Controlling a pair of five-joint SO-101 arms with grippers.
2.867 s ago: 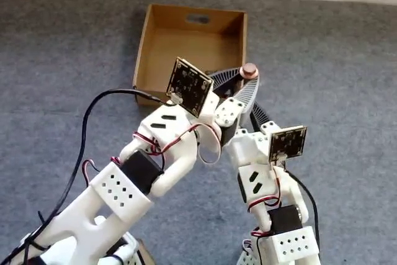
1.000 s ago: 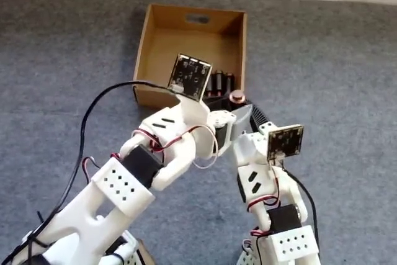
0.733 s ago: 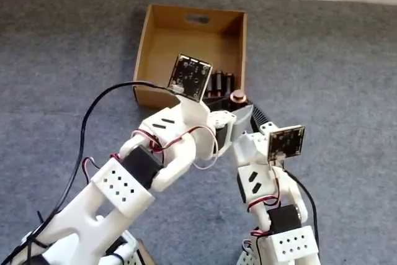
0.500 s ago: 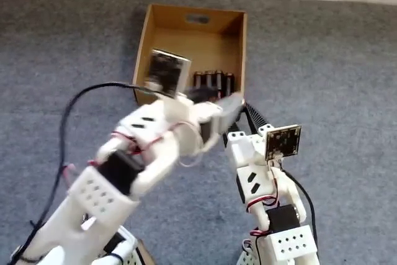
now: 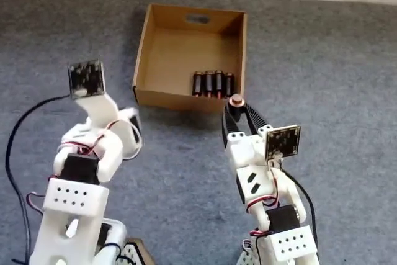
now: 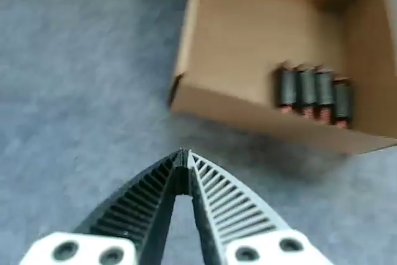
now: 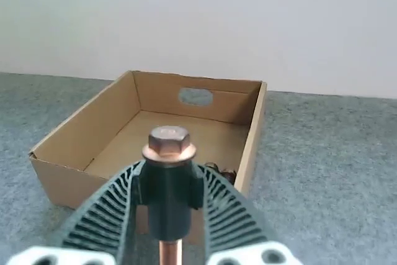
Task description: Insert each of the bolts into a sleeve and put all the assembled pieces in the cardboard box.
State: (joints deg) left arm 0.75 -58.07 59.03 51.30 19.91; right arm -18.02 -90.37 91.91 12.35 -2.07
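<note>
My right gripper is shut on a black sleeve with a copper bolt through it; the hex head sits on top and the shank pokes out below. In the high view this assembled piece is held upright just outside the front wall of the cardboard box, near its right corner. Several assembled pieces lie in a row inside the box against that wall. My left gripper is shut and holds nothing, above the carpet to the left of the box, whose pieces show beyond it.
Grey carpet covers the whole floor around the box. The left arm stands folded back at the left, the right arm at the lower middle. A pale wall rises behind the box.
The left arm has let go near the right gripper and swung back to the left. The right gripper still holds the bolt and sleeve and has come down slightly.
</note>
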